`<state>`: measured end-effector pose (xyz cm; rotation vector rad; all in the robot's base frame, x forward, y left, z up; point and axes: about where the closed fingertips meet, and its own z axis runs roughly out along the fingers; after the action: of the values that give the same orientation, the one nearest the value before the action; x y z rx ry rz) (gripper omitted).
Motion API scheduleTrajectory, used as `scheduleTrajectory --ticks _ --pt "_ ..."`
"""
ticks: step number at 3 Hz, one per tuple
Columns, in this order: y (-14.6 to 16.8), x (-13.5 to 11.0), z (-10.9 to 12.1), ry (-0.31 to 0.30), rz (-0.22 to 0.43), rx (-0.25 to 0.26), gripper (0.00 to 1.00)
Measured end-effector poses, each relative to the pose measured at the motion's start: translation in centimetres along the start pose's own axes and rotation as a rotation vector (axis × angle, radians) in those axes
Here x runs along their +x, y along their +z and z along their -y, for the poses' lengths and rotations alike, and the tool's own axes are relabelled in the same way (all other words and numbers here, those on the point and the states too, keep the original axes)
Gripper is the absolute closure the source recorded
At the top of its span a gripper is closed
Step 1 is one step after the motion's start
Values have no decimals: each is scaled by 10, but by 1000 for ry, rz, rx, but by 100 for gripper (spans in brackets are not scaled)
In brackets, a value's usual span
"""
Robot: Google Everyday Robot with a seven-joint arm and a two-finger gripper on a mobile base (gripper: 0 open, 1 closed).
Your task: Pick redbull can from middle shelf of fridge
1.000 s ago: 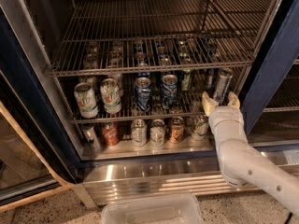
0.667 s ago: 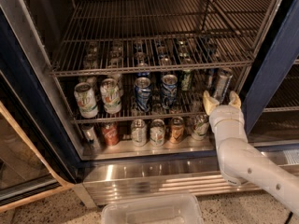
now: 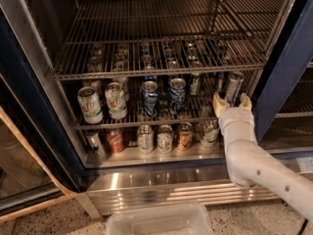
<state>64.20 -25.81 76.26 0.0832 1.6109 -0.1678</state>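
The redbull can (image 3: 234,87) stands upright at the far right end of the middle shelf (image 3: 146,123), close to the right wall of the fridge (image 3: 288,62) and set apart from the wider blue-and-silver cans (image 3: 177,95) nearer the centre. The gripper (image 3: 232,102) is up at the front of that shelf, directly before the can. Its pale fingers (image 3: 218,104) are spread wide, one to each side of the can's lower body, and hold nothing yet. I judge this to be the last part of the reach, just ahead of closing. Several things could go wrong from here. If the arm pushes in off-centre, one fingertip may meet the can head-on and tip the slim thing backward into the rack. A dark can (image 3: 195,84) stands nearby on the left, and the left finger could nudge it if it swings wide. The fingers sit low on the can, so a grasp taken there may let the tall body lean or slip. On the way out, the shelf's front rail could catch the can's base if it is dragged, not lifted. The upper rack (image 3: 156,71) close overhead leaves little room for lifting.
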Motion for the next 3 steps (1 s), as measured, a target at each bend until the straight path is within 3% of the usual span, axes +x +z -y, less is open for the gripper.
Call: scheduleTrajectory --ticks 1,3 --pt "35 7 -5 -10 -11 12 42" --pt "35 7 -5 -10 -11 12 37"
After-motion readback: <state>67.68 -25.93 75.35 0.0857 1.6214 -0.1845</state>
